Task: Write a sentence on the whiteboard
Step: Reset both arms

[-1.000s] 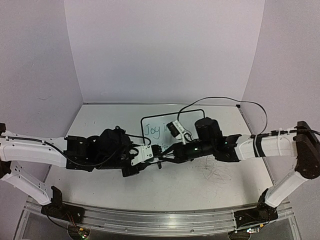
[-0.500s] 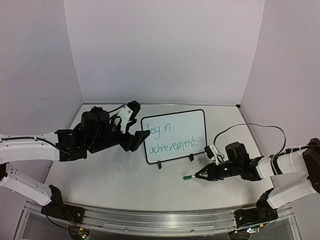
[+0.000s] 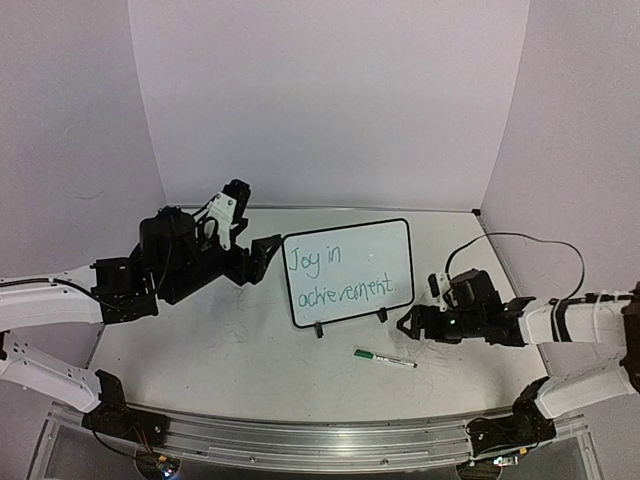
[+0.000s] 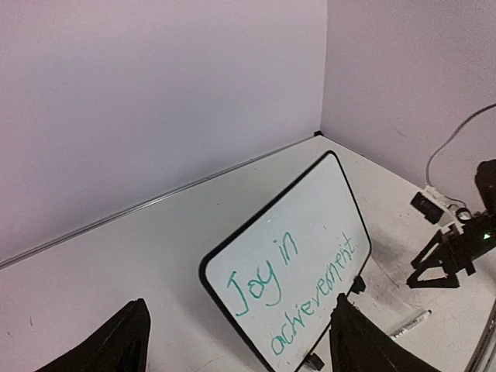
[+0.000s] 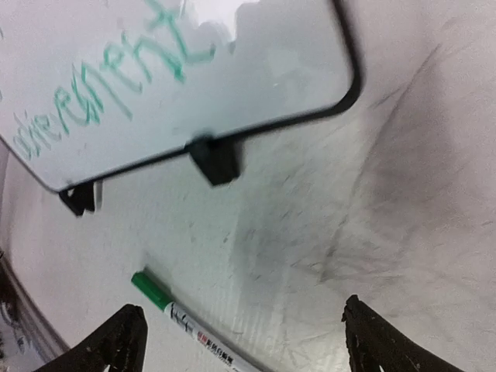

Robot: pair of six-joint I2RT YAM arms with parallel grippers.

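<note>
Table [image 3: 230, 350] white, grey-scuffed | walls [image 3: 330, 100] pale lilac | whiteboard [image 3: 390, 245] propped upright, sentence [image 3: 340, 280] written green | marker [image 3: 385, 357] laid flat | left gripper [image 3: 264, 252], right gripper [image 3: 405, 325] spread, empty

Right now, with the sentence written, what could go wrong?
The open left gripper sits close beside the whiteboard; a sideways swing could topple it or smear the sentence. The marker lies loose on the table before the open right gripper; a nudge might roll it away.

On whiteboard [image 3: 388, 245]: sentence [image 3: 350, 291], green handwriting, two lines, reads "Joy in / achievement." Marker [image 3: 385, 358] barrel carries small print (too small to read).
</note>
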